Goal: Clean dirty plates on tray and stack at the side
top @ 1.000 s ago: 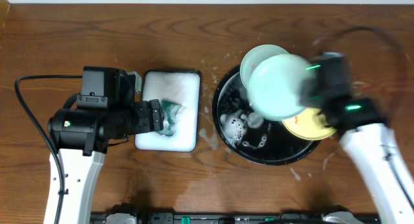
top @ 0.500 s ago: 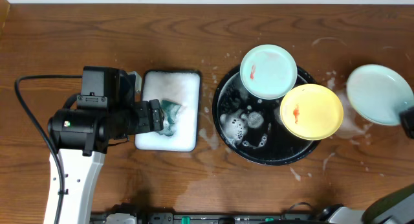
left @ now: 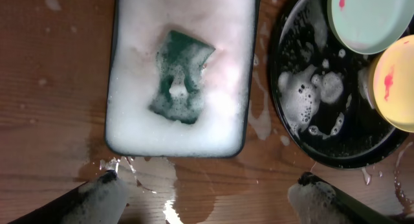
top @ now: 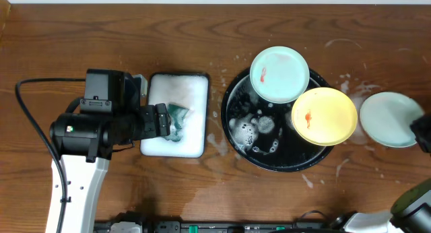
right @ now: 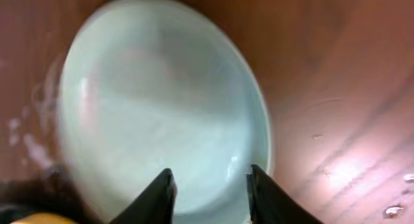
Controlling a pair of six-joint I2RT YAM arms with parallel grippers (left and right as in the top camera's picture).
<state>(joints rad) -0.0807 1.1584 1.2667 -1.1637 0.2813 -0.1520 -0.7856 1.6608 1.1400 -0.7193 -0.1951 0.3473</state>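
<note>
The black tray (top: 232,105) holds a mint-blue plate (top: 279,73) and a yellow plate (top: 324,116), each with a red smear. They also show at the right edge of the left wrist view, mint (left: 369,23) and yellow (left: 394,81). A second mint-blue plate (top: 386,118), with no smear showing, lies on the table right of the tray. It fills the right wrist view (right: 155,101). My right gripper (right: 210,185) is open just over its near rim, at the overhead's right edge (top: 421,133). My left gripper (left: 210,201) is open and empty, its foamy fingers (left: 97,198) wide apart.
A white foam-filled sponge tray (top: 195,142) stands left of the black tray with a green sponge (top: 178,115) in it, also in the left wrist view (left: 180,78). Suds (top: 252,132) lie in the black tray. Water is spilled on the wood (left: 259,120).
My right arm carried the smear-free mint plate from over the black tray out to the right side of the table and brought it down there. The left arm has not moved.
</note>
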